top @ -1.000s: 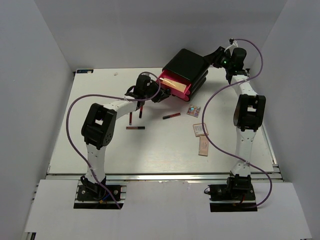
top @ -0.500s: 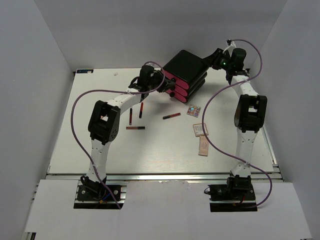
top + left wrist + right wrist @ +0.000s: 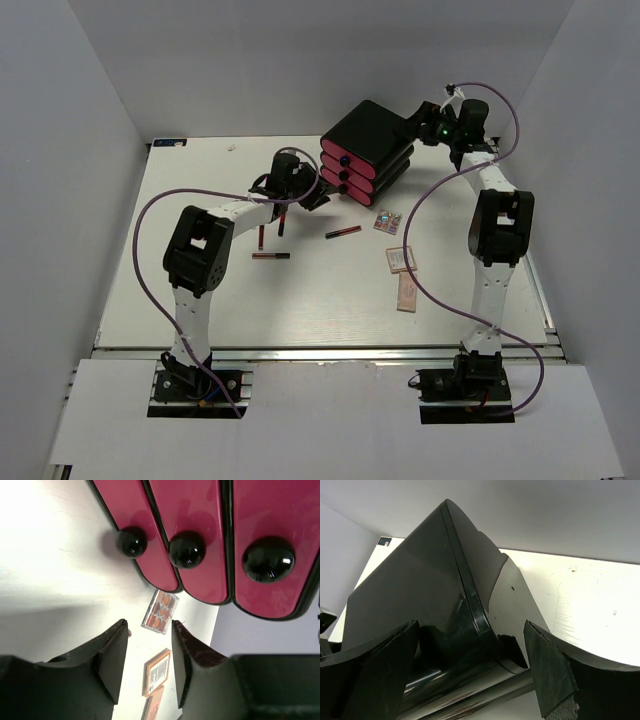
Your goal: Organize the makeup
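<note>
White matte table point(image 3: 200, 300), evenly lit. Plain grey walls point(image 3: 300, 60) close off its left, far and right edges. Aluminium rail point(image 3: 330, 352) runs along the near edge. Small dark tag point(image 3: 170, 143), possibly a label, sits at the far-left corner.

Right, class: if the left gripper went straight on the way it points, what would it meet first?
Probably the pink drawer fronts of the black box, around the middle knob, ahead of the left gripper; depth is unclear.
</note>
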Available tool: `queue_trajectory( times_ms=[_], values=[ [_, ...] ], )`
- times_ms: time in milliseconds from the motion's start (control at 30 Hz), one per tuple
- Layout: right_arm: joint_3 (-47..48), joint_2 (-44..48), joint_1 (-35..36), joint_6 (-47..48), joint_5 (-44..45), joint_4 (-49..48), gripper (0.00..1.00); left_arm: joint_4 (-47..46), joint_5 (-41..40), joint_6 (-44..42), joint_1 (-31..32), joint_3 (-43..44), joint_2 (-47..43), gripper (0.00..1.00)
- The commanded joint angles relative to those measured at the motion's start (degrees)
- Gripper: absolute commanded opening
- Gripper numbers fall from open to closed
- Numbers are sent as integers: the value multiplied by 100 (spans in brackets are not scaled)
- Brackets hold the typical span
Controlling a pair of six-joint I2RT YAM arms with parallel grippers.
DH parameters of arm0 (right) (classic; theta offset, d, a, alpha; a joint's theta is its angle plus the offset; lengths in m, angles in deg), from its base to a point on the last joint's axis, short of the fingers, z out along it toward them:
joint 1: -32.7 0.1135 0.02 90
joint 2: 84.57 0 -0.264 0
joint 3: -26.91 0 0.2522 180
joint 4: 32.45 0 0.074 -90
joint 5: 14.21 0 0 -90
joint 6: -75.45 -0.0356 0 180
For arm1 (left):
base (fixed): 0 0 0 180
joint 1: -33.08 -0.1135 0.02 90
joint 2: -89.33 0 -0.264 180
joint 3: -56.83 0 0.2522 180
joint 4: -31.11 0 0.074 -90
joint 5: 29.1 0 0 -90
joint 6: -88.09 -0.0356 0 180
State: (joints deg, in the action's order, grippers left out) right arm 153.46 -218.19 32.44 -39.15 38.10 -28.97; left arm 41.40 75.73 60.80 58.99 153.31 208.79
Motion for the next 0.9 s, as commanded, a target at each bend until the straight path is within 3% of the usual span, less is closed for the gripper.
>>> queue_trajectory(
  times_ms=[0,267,867],
  values=[
    [-100,328,-88,201,-177,238,89,-67,-191,-137,-60,34,-494,52],
    [-547,776,-396,210,-370,36,89,-111,-24,-102,-113,823,226,61],
    [-1971,1927,-608,456,-827,-211,89,-822,415,381,-183,1291,1158,61]
  ],
)
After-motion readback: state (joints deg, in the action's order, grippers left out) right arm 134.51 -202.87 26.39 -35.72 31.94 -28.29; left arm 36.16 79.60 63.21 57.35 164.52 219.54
